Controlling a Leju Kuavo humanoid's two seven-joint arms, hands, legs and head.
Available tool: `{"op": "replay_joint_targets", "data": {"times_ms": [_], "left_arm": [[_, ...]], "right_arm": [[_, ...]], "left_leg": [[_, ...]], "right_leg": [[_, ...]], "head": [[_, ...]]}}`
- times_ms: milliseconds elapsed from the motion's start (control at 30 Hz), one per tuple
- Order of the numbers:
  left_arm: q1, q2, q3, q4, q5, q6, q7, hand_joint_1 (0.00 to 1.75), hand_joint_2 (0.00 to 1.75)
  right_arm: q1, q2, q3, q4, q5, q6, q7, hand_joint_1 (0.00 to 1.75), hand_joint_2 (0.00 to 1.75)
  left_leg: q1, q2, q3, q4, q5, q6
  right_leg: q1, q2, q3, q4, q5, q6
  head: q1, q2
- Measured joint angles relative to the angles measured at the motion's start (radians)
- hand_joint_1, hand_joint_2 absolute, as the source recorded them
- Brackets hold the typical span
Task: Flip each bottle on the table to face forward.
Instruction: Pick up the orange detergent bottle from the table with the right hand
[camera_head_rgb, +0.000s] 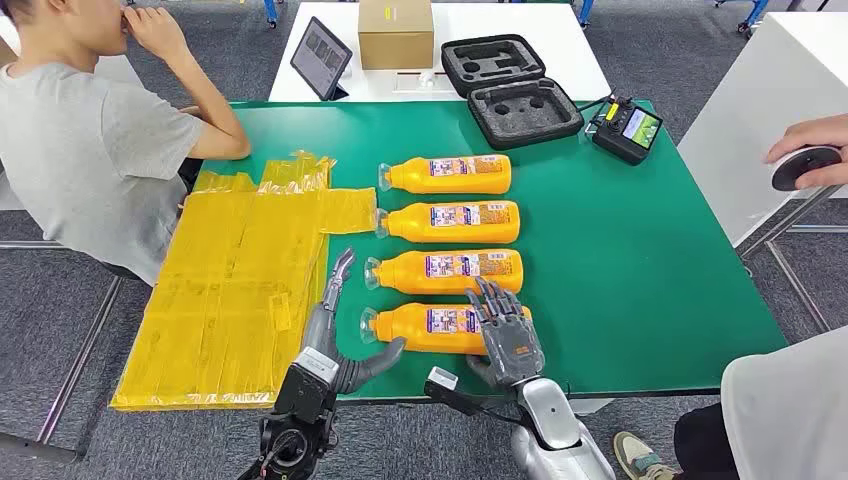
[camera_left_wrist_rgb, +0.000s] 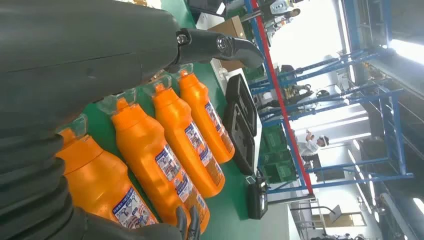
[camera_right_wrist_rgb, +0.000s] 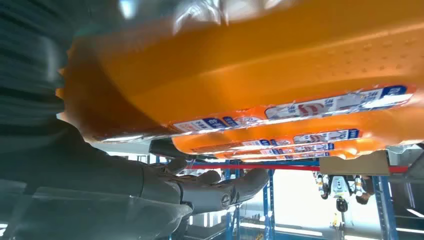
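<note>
Four orange bottles lying flat in a column on green desk (camera_head_rgb: 650, 260), caps left. Nearest bottle (camera_head_rgb: 430, 328) close to front edge. Right hand (camera_head_rgb: 508, 335) laid over its base end, fingers spread, grip not confirmed. Left hand (camera_head_rgb: 340, 330) open beside its cap. Advised: roll in place, away from edge; room rightward; next bottle (camera_head_rgb: 450, 271) just behind.

Four orange bottles (camera_head_rgb: 455, 174) (camera_head_rgb: 457, 221) (camera_head_rgb: 452, 271) (camera_head_rgb: 425, 327) lie on the green tabletop (camera_head_rgb: 640, 260). Overlapping yellow plastic sheets cover its left edge. At the far edge sit one open black foam case (camera_head_rgb: 510, 78) and one black controller (camera_head_rgb: 627, 129).
</note>
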Motion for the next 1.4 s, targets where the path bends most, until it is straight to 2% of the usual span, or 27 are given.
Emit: {"op": "replay_joint_targets", "data": {"times_ms": [267,533,567,667,700,1000,1233,1400], "left_arm": [[0.000,0.000,-0.001,0.000,0.001,0.005,0.000,0.00,1.75],[-0.001,0.000,0.000,0.001,0.002,0.009,0.000,0.00,1.75],[-0.001,0.001,0.001,0.001,0.001,0.005,0.000,0.00,1.75],[-0.003,0.001,0.002,0.004,-0.001,-0.010,0.000,0.00,1.75],[-0.004,0.001,0.002,0.005,-0.002,-0.014,0.000,0.00,1.75],[-0.028,-0.002,0.001,0.015,-0.002,-0.028,0.000,0.00,1.75],[-0.060,-0.027,-0.008,0.016,0.002,-0.031,0.000,0.00,1.75],[-0.061,-0.027,-0.010,0.018,0.002,-0.024,0.000,0.00,1.75]], "right_arm": [[-0.024,0.002,0.009,0.037,-0.012,0.000,-0.003,0.00,1.75],[-0.075,0.003,0.012,0.143,-0.076,0.018,-0.006,0.00,1.75],[-0.083,0.003,0.012,0.160,-0.088,0.039,-0.002,0.07,1.75],[-0.117,0.002,0.010,0.208,-0.131,0.150,-0.007,1.35,1.75],[-0.127,0.000,0.009,0.221,-0.143,0.181,-0.013,1.72,1.75],[-0.199,-0.010,-0.010,0.278,-0.233,0.367,-0.067,1.75,1.75],[-0.217,-0.014,-0.020,0.278,-0.272,0.387,-0.098,1.75,1.75],[-0.208,-0.013,-0.030,0.276,-0.333,0.387,-0.169,1.75,1.75]], "left_leg": [[0.000,0.000,0.000,0.000,0.000,0.000],[0.000,0.002,0.006,0.000,-0.001,0.000],[0.000,0.003,0.008,0.000,-0.002,-0.001],[0.000,0.009,0.019,-0.001,-0.010,-0.001],[0.000,0.011,0.023,-0.001,-0.012,0.000],[0.001,0.019,0.055,-0.001,-0.023,0.001],[0.001,0.019,0.044,-0.001,-0.014,0.000],[0.001,0.019,0.045,-0.001,-0.020,0.004]], "right_leg": [[0.000,0.000,0.000,0.000,0.000,0.000],[0.000,0.002,0.004,0.000,0.000,-0.001],[0.000,0.003,0.006,0.000,0.000,-0.001],[0.000,0.008,0.007,-0.001,-0.004,-0.003],[0.000,0.009,0.009,-0.002,-0.006,-0.004],[0.000,0.016,0.036,-0.004,-0.015,-0.005],[0.000,0.017,0.026,-0.004,-0.006,-0.003],[0.000,0.018,0.029,-0.004,-0.009,-0.001]], "head": [[0.000,0.000],[0.000,0.000],[0.000,0.000],[0.000,0.000],[0.000,0.000],[0.000,0.000],[0.000,0.000],[0.000,0.000]]}}
